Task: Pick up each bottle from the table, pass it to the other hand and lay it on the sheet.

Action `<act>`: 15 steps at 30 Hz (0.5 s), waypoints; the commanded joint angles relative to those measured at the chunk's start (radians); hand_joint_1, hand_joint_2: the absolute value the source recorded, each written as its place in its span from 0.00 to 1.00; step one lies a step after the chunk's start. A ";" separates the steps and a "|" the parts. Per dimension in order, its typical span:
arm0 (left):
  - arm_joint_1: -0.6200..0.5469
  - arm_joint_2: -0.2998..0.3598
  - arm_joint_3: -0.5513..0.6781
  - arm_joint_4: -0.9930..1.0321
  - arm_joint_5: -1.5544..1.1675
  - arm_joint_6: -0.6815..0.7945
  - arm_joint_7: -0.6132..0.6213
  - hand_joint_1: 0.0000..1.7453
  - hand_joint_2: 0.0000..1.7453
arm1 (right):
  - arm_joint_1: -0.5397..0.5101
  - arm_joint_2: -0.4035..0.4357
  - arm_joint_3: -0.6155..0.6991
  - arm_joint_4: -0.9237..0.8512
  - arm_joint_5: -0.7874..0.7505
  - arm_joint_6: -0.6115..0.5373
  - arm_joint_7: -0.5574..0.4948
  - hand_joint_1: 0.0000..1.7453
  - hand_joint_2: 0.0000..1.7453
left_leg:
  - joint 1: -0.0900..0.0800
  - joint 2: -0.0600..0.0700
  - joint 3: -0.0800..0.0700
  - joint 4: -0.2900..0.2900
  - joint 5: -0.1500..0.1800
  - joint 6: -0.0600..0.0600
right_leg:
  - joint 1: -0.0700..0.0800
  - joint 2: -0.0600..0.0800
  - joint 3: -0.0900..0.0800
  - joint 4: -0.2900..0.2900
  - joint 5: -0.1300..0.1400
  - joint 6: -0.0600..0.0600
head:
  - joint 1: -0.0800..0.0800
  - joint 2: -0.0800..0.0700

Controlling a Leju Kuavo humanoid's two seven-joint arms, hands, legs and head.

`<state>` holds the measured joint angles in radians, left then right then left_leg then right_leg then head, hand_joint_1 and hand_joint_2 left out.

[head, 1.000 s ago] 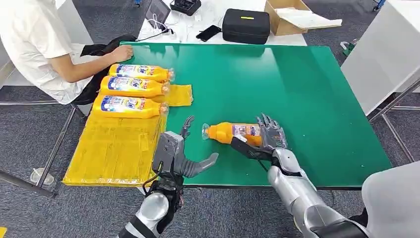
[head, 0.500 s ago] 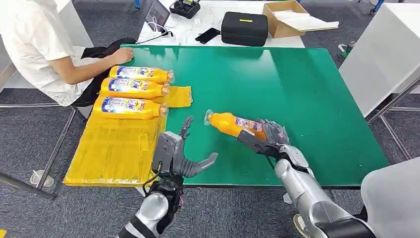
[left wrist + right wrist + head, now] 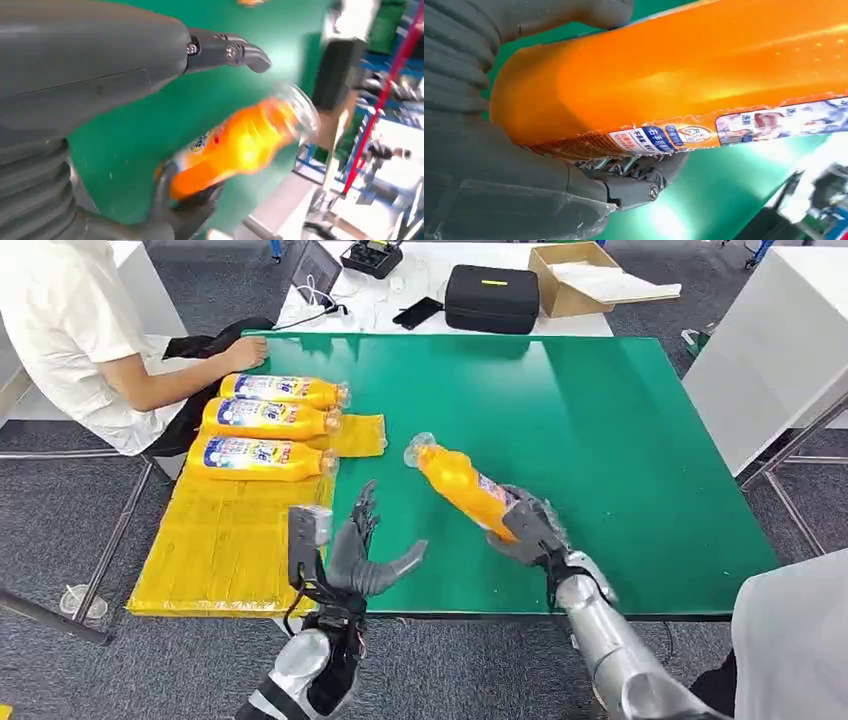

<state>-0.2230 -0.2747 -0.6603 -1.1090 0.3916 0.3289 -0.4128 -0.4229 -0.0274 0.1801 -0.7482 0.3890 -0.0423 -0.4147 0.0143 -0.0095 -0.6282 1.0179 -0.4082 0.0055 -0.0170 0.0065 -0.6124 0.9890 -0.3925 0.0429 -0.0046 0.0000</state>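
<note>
My right hand [image 3: 530,530] grips an orange bottle [image 3: 458,483] by its base, lifted off the green table [image 3: 620,440] and tilted, its clear cap end pointing away and to the left. The right wrist view has the bottle [image 3: 684,85] close up, fingers [image 3: 634,180] wrapped under it. My left hand [image 3: 350,555] hovers open over the table's near edge, beside the yellow sheet [image 3: 230,540], fingers spread towards the bottle. The left wrist view catches the bottle [image 3: 240,145], blurred, beyond that hand's thumb [image 3: 230,50]. Three orange bottles [image 3: 265,420] lie side by side on the sheet's far end.
A person in a white shirt [image 3: 70,330] sits at the table's far left corner with a hand [image 3: 245,352] on it. Behind the table stand a black case [image 3: 492,295], a cardboard box [image 3: 590,275], a phone and cables. A white cabinet [image 3: 780,350] is at the right.
My right hand has lifted the bottle off the table and swung its cap end up and away. My left hand has turned.
</note>
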 commanded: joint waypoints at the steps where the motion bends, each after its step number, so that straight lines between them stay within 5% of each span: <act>1: 0.001 0.035 0.005 0.046 0.115 -0.005 -0.017 0.00 1.00 | 0.113 0.031 0.069 -0.291 -0.111 -0.009 0.038 1.00 1.00 | 0.000 0.003 0.000 0.000 -0.001 0.000 | 0.000 0.002 -0.001 0.000 -0.001 -0.002 | 0.000 0.000; 9: -0.013 0.053 -0.048 0.140 0.162 -0.106 0.014 0.00 1.00 | 0.138 0.054 0.200 -0.404 -0.210 -0.025 -0.021 1.00 1.00 | -0.001 0.003 -0.005 -0.001 -0.002 0.000 | 0.000 0.003 -0.006 0.000 -0.001 -0.002 | 0.000 0.000; 15: -0.031 0.057 -0.063 0.050 0.019 -0.051 -0.099 0.00 1.00 | 0.061 0.038 0.349 -0.213 -0.216 0.087 0.016 1.00 1.00 | 0.000 0.002 -0.009 0.000 -0.001 0.000 | 0.001 0.001 -0.010 0.000 -0.001 -0.002 | 0.000 0.000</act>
<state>-0.2031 -0.2552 -0.6729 -1.0636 0.5149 0.2308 -0.4522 -0.2849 0.0248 0.3327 -1.0941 0.1705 -0.0228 -0.4158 0.0143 -0.0100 -0.6407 1.0179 -0.4080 0.0055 -0.0173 0.0064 -0.6250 0.9894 -0.3928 0.0433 -0.0046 0.0000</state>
